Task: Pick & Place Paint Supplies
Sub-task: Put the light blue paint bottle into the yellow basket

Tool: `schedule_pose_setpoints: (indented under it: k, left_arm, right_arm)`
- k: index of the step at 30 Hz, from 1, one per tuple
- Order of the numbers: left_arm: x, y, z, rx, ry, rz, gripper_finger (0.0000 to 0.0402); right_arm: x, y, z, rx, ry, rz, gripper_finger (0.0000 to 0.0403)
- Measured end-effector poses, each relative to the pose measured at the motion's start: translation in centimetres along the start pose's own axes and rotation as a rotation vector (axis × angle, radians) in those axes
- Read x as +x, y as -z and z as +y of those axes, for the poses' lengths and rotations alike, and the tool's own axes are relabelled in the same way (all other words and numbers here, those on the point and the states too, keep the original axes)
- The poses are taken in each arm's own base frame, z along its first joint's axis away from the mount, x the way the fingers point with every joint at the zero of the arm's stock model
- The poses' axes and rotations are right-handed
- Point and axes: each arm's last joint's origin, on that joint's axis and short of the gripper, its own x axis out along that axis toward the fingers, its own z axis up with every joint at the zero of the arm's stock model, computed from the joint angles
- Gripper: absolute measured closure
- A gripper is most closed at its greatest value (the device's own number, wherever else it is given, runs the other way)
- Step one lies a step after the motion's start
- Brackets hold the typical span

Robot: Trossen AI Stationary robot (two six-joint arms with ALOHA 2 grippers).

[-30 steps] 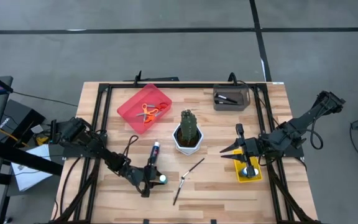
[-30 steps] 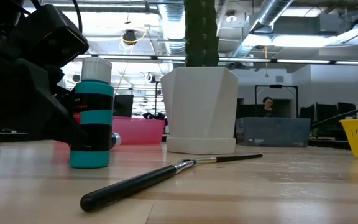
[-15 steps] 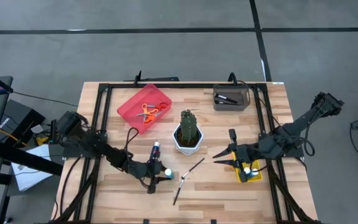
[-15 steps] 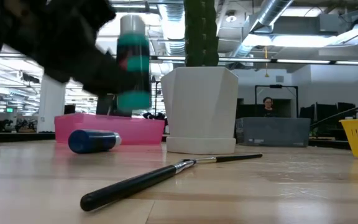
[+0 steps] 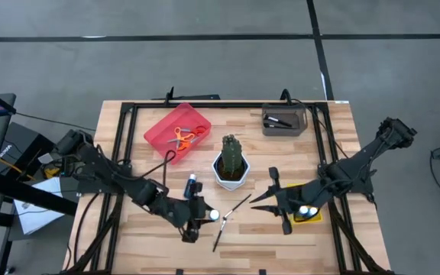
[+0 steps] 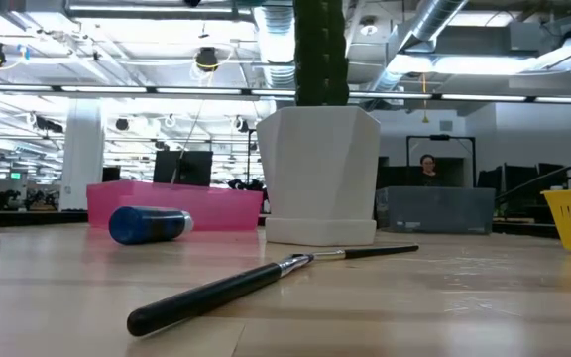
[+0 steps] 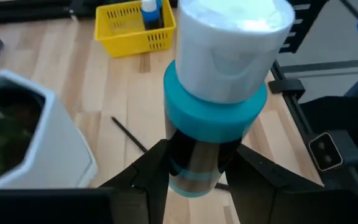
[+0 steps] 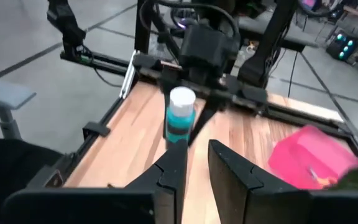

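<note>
My left gripper (image 5: 205, 216) is shut on a teal-and-dark paint bottle with a white cap (image 5: 213, 215), held above the near middle of the table. It shows large in the left wrist view (image 7: 219, 93) and farther off in the right wrist view (image 8: 180, 118). My right gripper (image 5: 262, 189) hovers left of the yellow bin (image 5: 305, 215), its fingers (image 8: 173, 168) a narrow gap apart with nothing between them. A blue bottle (image 5: 192, 186) lies on its side on the table. A dark paintbrush (image 5: 231, 220) lies flat near the front. Orange scissors (image 5: 183, 137) lie in the pink tray (image 5: 163, 126). My left gripper pinches the bottle's dark lower body (image 7: 194, 162) between its two fingers, one on each side. The fingers come slanting down from the table's left. The bottle stands roughly upright, cap up, lifted clear of the table.
A cactus in a white pot (image 5: 231, 162) stands at the table's middle. A grey bin (image 5: 283, 121) sits at the far right. The yellow bin holds white-capped bottles (image 5: 305, 208). Black frame rails run along the table's left and right sides.
My left gripper has lifted the teal bottle off the table, carrying it up and toward the table's right, out of the low view. My right gripper has moved from above the yellow bin toward the table's left.
</note>
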Motion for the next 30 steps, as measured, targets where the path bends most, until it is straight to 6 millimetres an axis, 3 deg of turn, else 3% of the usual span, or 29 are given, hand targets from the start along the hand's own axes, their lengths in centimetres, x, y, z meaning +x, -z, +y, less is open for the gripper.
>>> schedule_pose_setpoints:
  k: [6,15,18,25,30]
  left_arm:
    - [0.9,-1.6,0.2,0.052,-0.026,0.004,0.027]
    - [2.5,-1.4,0.8,0.043,-0.053,0.021,0.027]
    - [2.5,-1.3,0.8,0.044,-0.052,0.021,0.027]
    - [2.5,-1.4,0.8,0.042,-0.059,0.015,0.027]
    - [2.5,-1.4,0.7,0.043,-0.057,0.016,0.027]
  right_arm:
    - [1.5,-0.6,0.7,-0.032,-0.002,0.015,0.0316]
    - [4.1,-1.9,0.9,-0.083,0.035,0.087,0.0182]
    - [5.3,-2.3,0.6,-0.076,0.065,0.14,0.0154]
    - [8.3,-2.6,0.2,-0.081,0.095,0.272,0.0145]
    - [8.8,-3.5,0.3,-0.065,0.072,0.302,0.0145]
